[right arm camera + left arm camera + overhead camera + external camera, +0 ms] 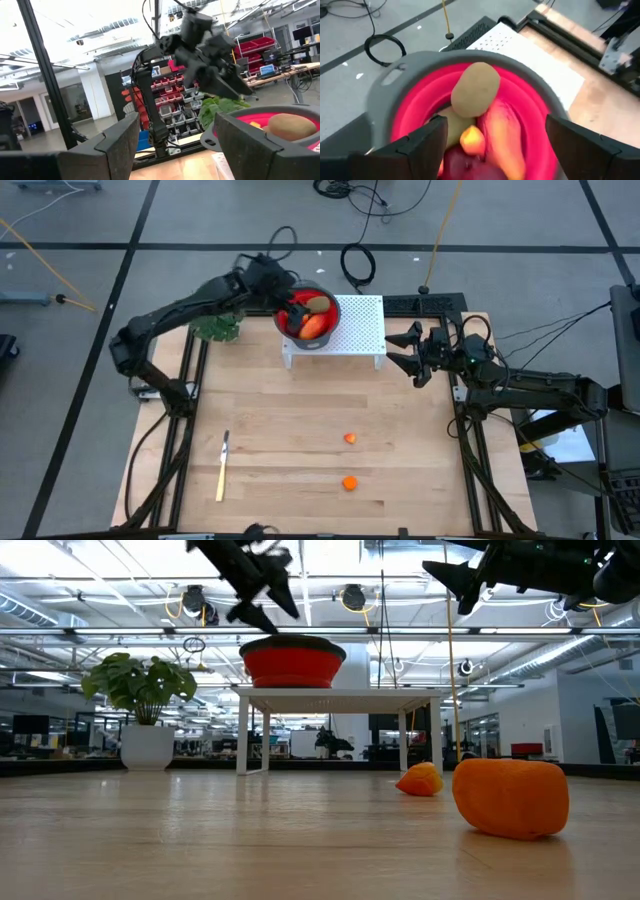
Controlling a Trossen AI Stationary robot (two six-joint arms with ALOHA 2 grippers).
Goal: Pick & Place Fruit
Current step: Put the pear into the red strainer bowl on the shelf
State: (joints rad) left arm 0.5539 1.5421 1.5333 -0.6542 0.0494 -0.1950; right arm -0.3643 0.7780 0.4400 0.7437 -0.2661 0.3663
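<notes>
table [300,480]: two orange fruits [350,482] remain

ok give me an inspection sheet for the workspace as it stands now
surface: wooden table, with a small white stand at its far edge.
job's things: red bowl on the stand holds fruit, an olive-brown oval on top; two small orange pieces lie loose on the table.
clutter: pale-yellow knife on the table's left; green plant beside the stand.
grippers: left end effector open, over the bowl; right end effector open and empty, in the air right of the stand.
cables: black coils on the floor beyond the table.
surroundings: open workshop with shelving; no people seen.
</notes>
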